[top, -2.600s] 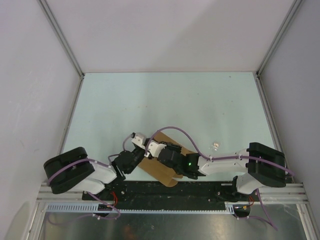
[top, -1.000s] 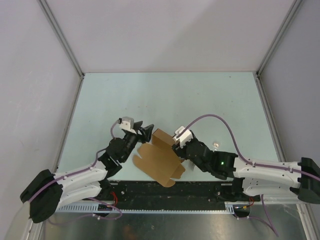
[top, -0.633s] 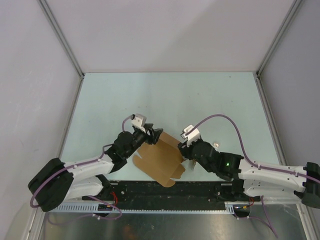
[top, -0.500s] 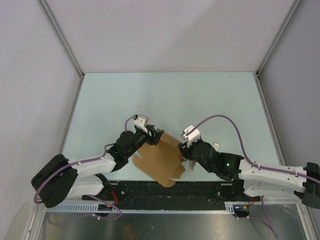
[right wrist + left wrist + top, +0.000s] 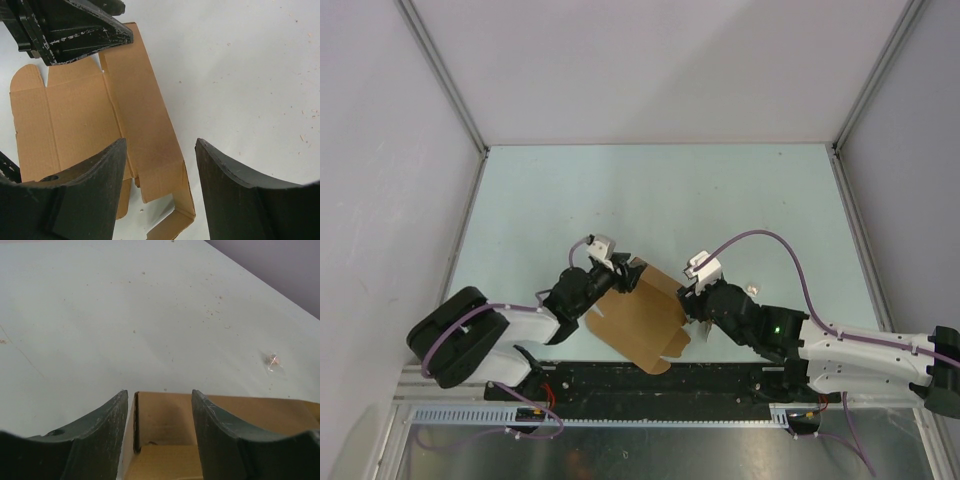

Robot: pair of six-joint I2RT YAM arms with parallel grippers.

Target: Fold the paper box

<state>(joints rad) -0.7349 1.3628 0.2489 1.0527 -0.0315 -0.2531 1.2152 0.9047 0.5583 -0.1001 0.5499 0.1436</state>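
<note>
View from top: paper box (image 5: pixel 638 318) mostly flat on table (image 5: pixel 720 200), between left end effector (image 5: pixel 624 273) and right end effector (image 5: pixel 686 303) | left wrist: open, astride box's raised flap | right wrist: open over box's edge | risk: off-crease pinch could crumple card.

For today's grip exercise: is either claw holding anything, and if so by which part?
Nothing is gripped. The left claw, open, straddles a far corner flap of the paper box; the right claw hangs open over its right edge.

Pale green tabletop (image 5: pixel 650 190) between plain greyish walls (image 5: pixel 660 60)
</note>
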